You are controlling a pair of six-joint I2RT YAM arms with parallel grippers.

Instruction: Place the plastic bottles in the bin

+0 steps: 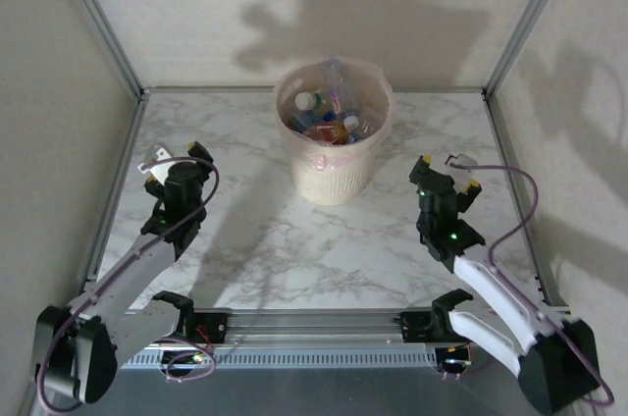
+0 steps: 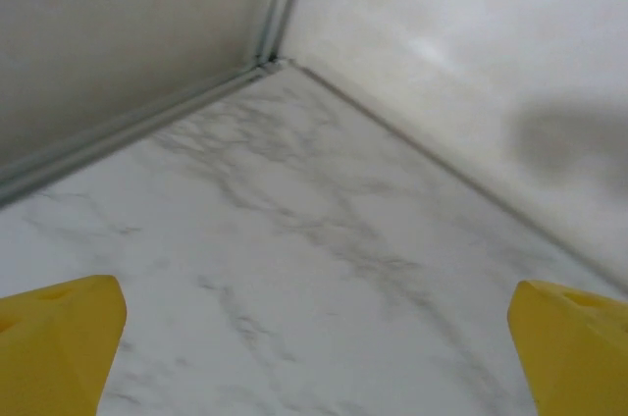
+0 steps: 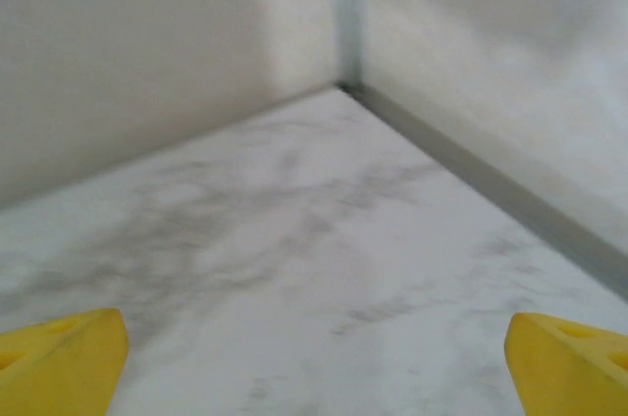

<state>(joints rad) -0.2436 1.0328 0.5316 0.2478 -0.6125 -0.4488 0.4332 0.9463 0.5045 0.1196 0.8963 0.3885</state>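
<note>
Bin [image 1: 334,173]: cream, ribbed lower half, pinkish liner, standing far centre on the surface [image 1: 275,239], with the plastic bottles [image 1: 329,122] inside. Left gripper [image 1: 172,159] and right gripper [image 1: 450,171]: jaws wide apart, flanking the bin. Open marble extends to the wall edges.

The left black two-finger gripper with yellow tips [image 1: 172,165] stands with its jaws spread wide and nothing between them, its arm reaching forward and outward. The right black yellow-tipped gripper [image 1: 451,171] mirrors it, jaws equally wide and empty. Both wrists seem pitched slightly downward.
</note>
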